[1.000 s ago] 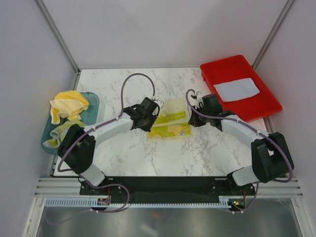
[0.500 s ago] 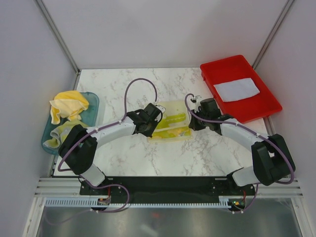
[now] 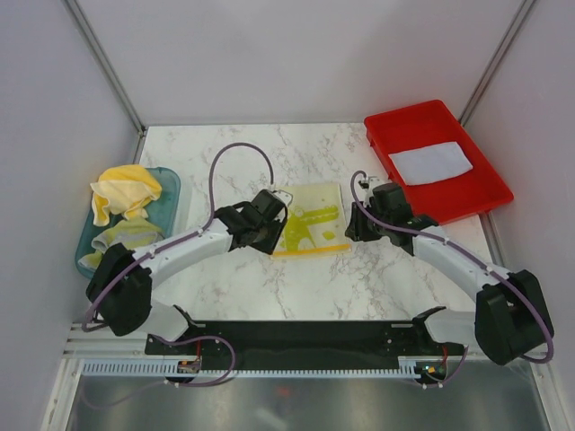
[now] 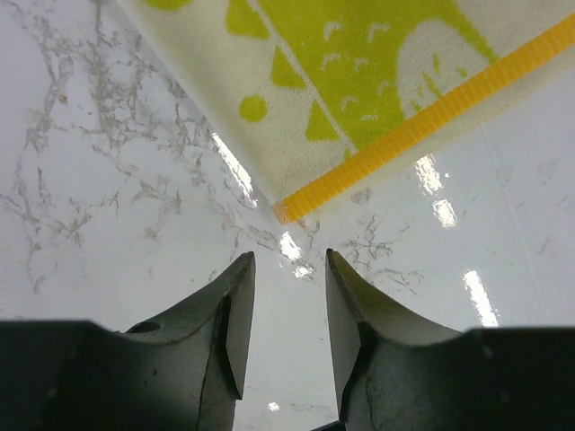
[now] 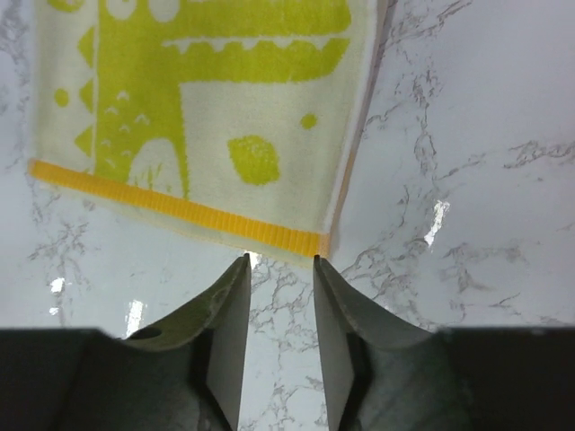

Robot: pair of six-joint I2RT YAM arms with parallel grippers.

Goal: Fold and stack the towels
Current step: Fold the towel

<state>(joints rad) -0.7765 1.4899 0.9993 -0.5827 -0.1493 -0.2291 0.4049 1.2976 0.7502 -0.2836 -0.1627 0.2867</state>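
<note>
The marble table (image 3: 189,148) is bearing the red tray (image 3: 418,126), which is holding a grey-blue towel (image 3: 431,162). The yellow-green printed towel (image 3: 314,229) is lying flat left of the tray, apparently folded. The left gripper (image 4: 289,260) is hovering off the towel's near corner farther from the tray, and the right gripper (image 5: 280,262) off the one nearer it. Both are standing parted and empty. Advised: pinching every layer at both corners together and folding the near edge over toward the far edge.

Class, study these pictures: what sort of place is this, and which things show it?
Probably a robotics lab test cell: plain white walls box in a marble-patterned table, the left arm and right arm are bolted at its near edge, and towels sit in a red tray and teal tub.
</note>
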